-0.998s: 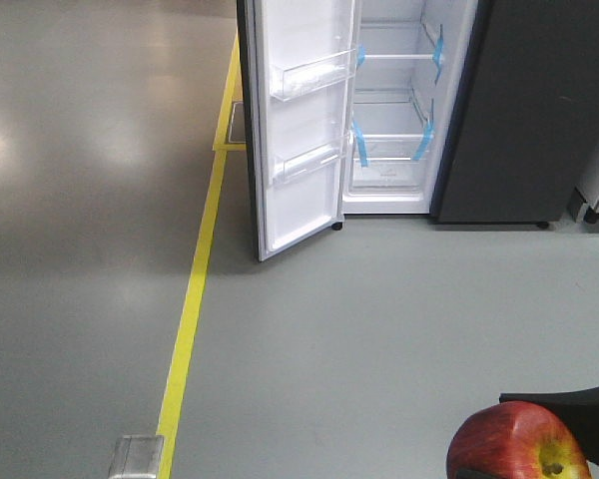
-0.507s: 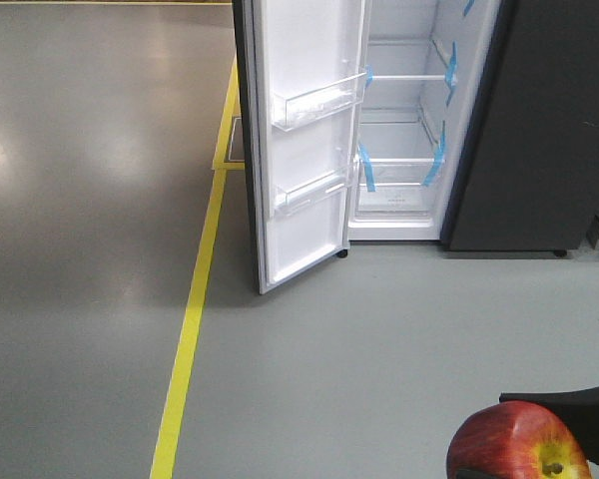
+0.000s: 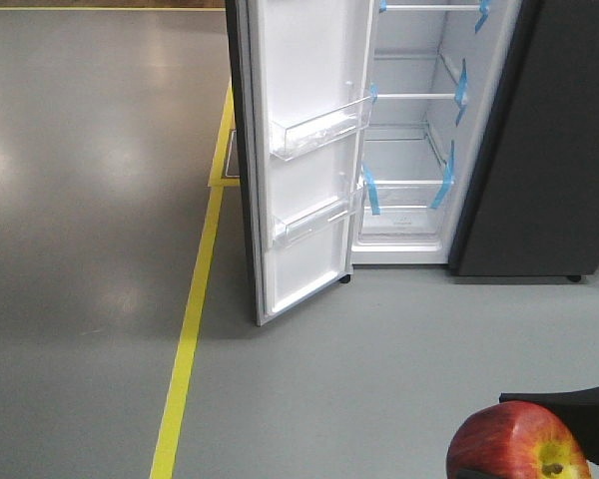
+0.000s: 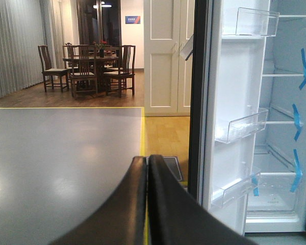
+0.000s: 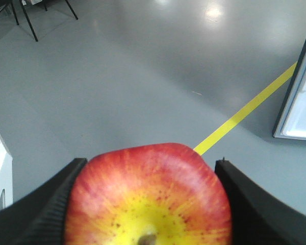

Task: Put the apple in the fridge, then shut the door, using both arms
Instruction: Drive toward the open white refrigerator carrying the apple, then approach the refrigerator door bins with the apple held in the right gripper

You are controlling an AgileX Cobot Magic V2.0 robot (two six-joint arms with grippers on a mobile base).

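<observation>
two fingers of the right gripper (image 5: 149, 204) are clamped on the apple (image 5: 149, 196), one dark ribbed finger (image 5: 46, 209) against each side. the apple is red with a yellow patch around its stem dimple, which faces the wrist camera. in the front view the apple (image 3: 519, 444) sits at the bottom right corner, held above the grey floor (image 3: 80, 200) and well apart from the fridge (image 3: 409, 130).

the fridge stands open at the top of the front view. its inside is white, with shelves (image 3: 409, 97) and strips of blue tape (image 3: 369, 190) along their edges. the door (image 3: 299, 180) is swung out to the left, white inner face showing, with two clear door bins (image 3: 319, 130) on it, one above the other.

the left gripper (image 4: 147, 194) has its fingers pressed together with nothing between them. it points ahead over the floor, to the left of the door (image 4: 199, 102) and still well away from it.

a yellow line (image 3: 190, 329) runs along the floor to the left of the door. far behind, in the left wrist view, a dark table (image 4: 86, 61) stands with chairs (image 4: 51, 66) around it.
</observation>
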